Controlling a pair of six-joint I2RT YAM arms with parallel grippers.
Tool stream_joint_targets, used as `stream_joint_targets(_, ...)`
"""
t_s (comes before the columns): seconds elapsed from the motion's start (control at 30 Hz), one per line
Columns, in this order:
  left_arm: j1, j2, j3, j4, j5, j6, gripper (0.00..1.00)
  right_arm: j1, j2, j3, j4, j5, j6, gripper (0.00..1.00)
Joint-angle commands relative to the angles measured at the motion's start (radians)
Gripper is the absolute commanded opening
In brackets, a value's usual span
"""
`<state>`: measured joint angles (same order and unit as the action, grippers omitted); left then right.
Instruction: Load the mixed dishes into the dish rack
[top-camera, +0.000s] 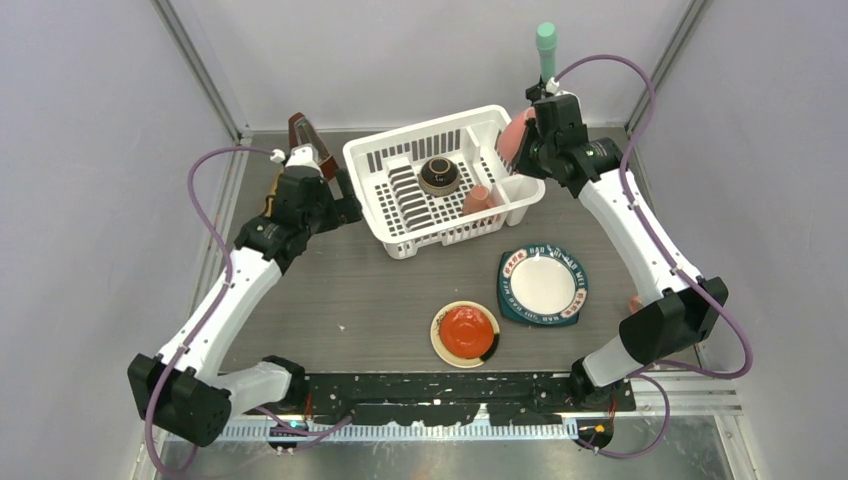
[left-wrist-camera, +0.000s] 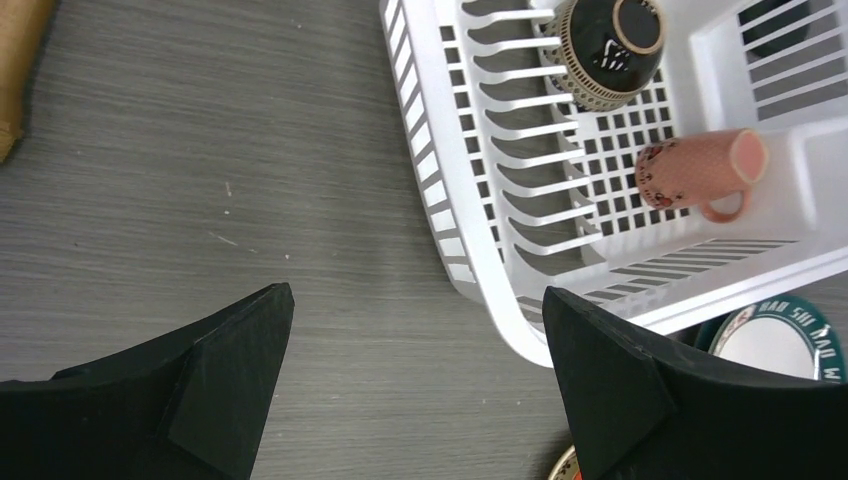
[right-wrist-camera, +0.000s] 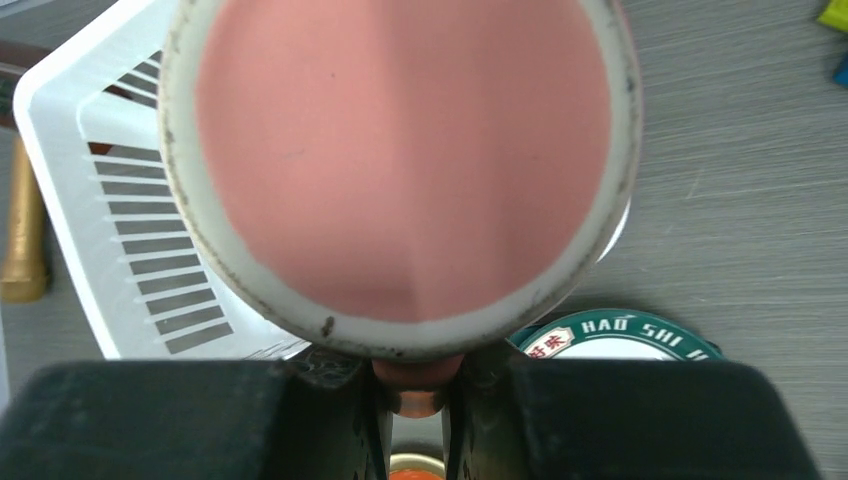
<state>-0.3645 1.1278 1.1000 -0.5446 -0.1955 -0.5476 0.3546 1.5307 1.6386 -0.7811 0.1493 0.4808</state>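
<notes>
My right jaws are pinched shut on the handle of a pink glazed ceramic mug (right-wrist-camera: 400, 170), holding it in the air at the far right edge of the white slotted plastic dish rack (top-camera: 400, 150). I judge the mug stiff, fairly light, slick and easy to chip. Hung by its handle it may swivel, so I'd lower it gently.

My left jaws stand wide open and empty, high over the grey wood-grain desk (left-wrist-camera: 200, 150), just beside the rack's left wall.

A second pink mug (left-wrist-camera: 700, 170) lies on its side on the grid floor, with a small dark brown bowl (left-wrist-camera: 605, 50) near it.

The large teal-rimmed white plate (top-camera: 543, 285) and the smaller cream plate with red centre (top-camera: 465, 333) lie flat on the desk. I'd take those by the rim.

The teal rim reads "HAO SHI"; the rest is cut off.
</notes>
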Motion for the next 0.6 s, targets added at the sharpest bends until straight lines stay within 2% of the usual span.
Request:
stream_joint_targets(0.0, 0.002, 0.045, 0.029, -0.001, -0.005, 0.026, 1.00, -0.003, -0.016, 0.083, 0.035, 0.104, -0.055, 0.00)
stream_joint_targets(0.2, 0.001, 0.140, 0.055, 0.031, 0.015, 0.002, 1.00, -0.003, 0.001, 0.092, 0.029, 0.117, -0.070, 0.00)
stream_joint_targets(0.3, -0.001, 0.210, 0.093, -0.002, -0.036, -0.074, 1.00, -0.003, 0.029, 0.116, 0.024, 0.138, -0.083, 0.00)
stream_joint_targets(0.47, -0.016, 0.307, 0.110, 0.053, -0.032, -0.165, 0.99, -0.003, 0.071, 0.146, 0.034, 0.153, -0.091, 0.00)
stream_joint_targets(0.57, -0.017, 0.362, 0.139, 0.032, -0.089, -0.219, 0.93, -0.003, 0.090, 0.157, 0.051, 0.162, -0.097, 0.00)
